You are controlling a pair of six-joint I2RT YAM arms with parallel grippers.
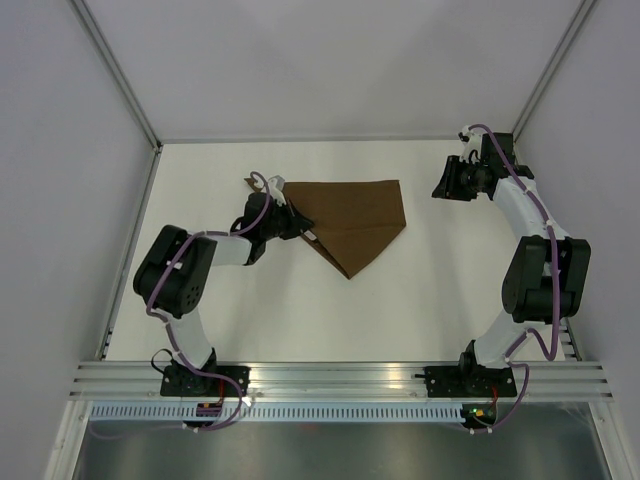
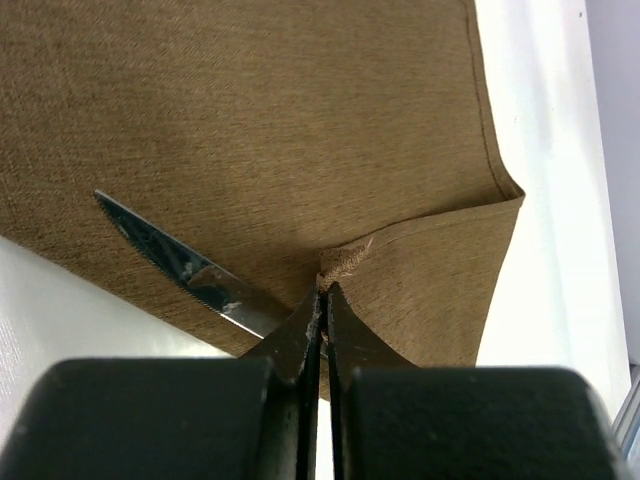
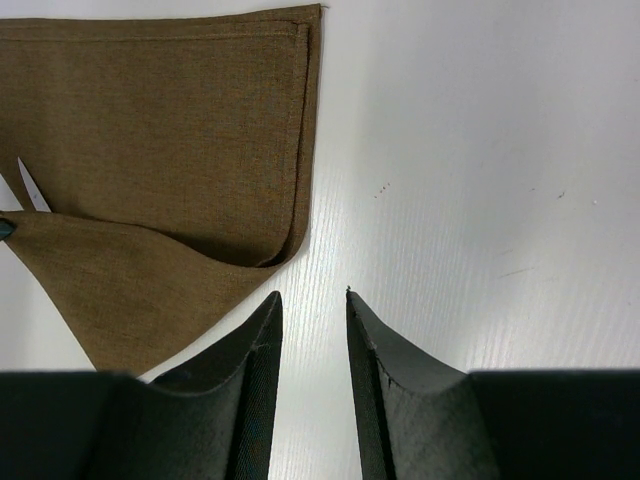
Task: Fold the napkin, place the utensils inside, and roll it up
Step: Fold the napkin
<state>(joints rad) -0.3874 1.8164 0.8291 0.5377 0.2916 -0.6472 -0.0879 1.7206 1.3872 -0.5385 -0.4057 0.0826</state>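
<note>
The dark brown napkin lies folded into a rough triangle on the white table, its point toward the arms. My left gripper is at the cloth's left corner, and in the left wrist view the left gripper is shut on a small fold of the napkin. The knife lies on the cloth just left of the jaws, silver blade showing, handle hidden. A sliver of the knife's blade peeks from between the layers of the napkin. My right gripper is open and empty, right of the cloth; in its own view the right gripper is over bare table.
Grey enclosure walls stand left, right and behind the white table. An aluminium rail runs along the near edge by the arm bases.
</note>
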